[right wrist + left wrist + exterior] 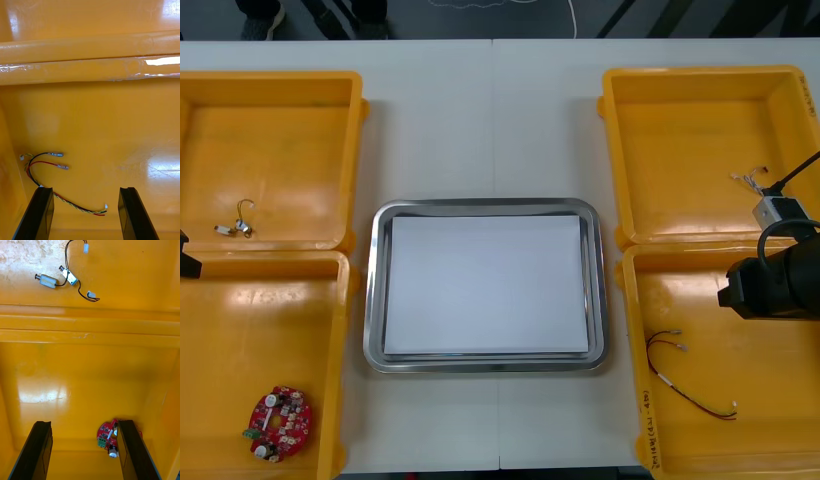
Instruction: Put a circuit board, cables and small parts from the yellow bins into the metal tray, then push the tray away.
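The metal tray (600,300), white inside, lies between the yellow bins. A round red circuit board (280,423) rests in the near-left bin (340,380). My left gripper (84,453) hangs open above that bin's floor. The board (105,435) lies just inside one of its fingers (129,450), partly hidden by it. My right gripper (765,285) hovers over the near-right bin (632,350). It is open (86,215), and a red and yellow cable (41,163) on the floor runs in between the fingertips. The same cable (685,375) shows from above.
The far-left bin (270,160) holds small metal parts (235,227) on a black cable (69,255), beyond the double rim ahead of the left fingers. A small part (750,181) lies in the far-right bin (700,150). My left arm (186,258) shows at the table's left edge.
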{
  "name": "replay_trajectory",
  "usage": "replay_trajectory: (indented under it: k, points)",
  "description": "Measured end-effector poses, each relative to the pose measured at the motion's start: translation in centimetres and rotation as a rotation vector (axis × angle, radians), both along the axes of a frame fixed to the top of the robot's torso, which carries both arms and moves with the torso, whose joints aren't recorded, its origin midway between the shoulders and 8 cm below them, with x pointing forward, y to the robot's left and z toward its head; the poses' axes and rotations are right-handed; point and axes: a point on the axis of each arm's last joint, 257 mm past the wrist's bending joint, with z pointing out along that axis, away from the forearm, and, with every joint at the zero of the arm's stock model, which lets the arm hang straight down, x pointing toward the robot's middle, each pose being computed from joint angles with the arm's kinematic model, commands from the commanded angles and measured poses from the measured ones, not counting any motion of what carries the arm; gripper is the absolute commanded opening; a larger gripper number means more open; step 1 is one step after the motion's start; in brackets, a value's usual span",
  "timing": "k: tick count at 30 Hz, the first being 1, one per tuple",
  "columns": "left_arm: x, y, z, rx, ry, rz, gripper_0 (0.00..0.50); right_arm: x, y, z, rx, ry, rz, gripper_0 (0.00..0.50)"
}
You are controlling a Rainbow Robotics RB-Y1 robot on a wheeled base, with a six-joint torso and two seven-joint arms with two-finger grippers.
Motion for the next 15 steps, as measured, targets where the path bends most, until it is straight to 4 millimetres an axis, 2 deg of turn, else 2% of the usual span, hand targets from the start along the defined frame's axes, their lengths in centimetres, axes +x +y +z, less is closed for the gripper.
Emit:
replay_trajectory:
  k: [15]
  points:
    - [0.00, 0.00, 0.00, 0.000, 0.000, 0.000, 0.500, 0.00, 0.00, 0.00, 0.000, 0.000, 0.000, 0.500]
